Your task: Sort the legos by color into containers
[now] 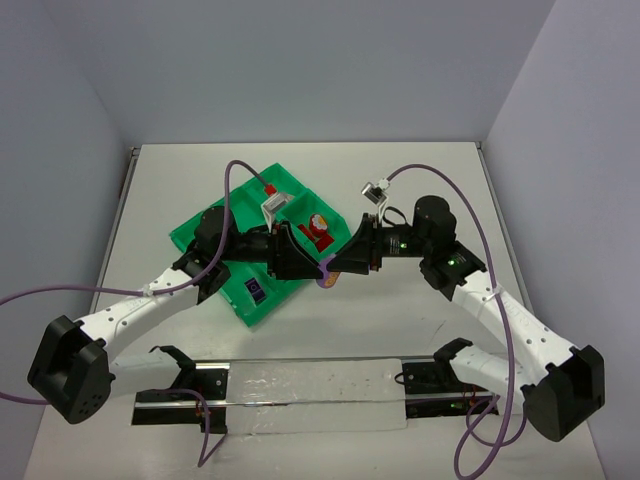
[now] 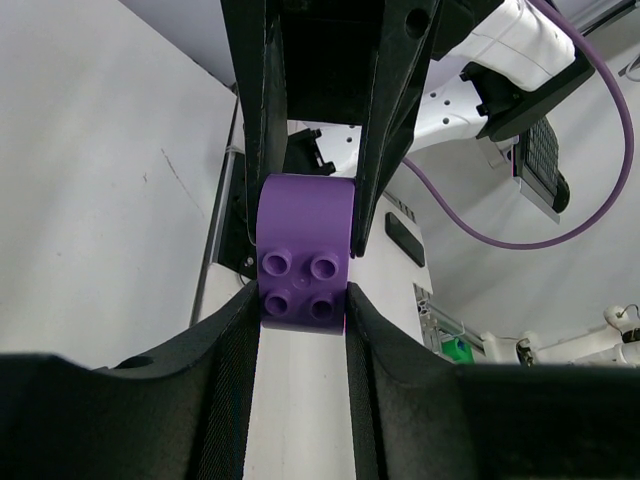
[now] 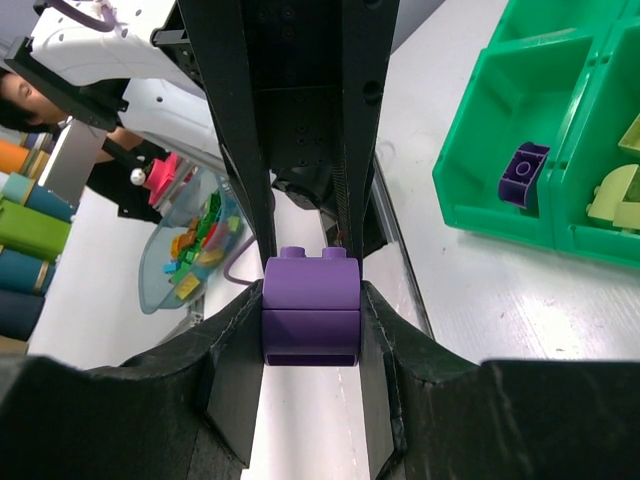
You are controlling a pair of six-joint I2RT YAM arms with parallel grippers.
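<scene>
Left hand [image 2: 300, 300] and right hand [image 3: 310, 312] both clenched on purple lego [image 1: 325, 277], frame centre; green tray [image 1: 185, 238] partly filled; sorting unfinished.

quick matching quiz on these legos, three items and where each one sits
Things:
1 big purple lego
2 small purple lego
3 pale yellow-green legos

Places:
a corner compartment of the green tray
b tray compartment beside the small purple one's
c off the tray, gripped by left gripper and right gripper

Pairs: 1-c, 2-a, 3-b
</scene>
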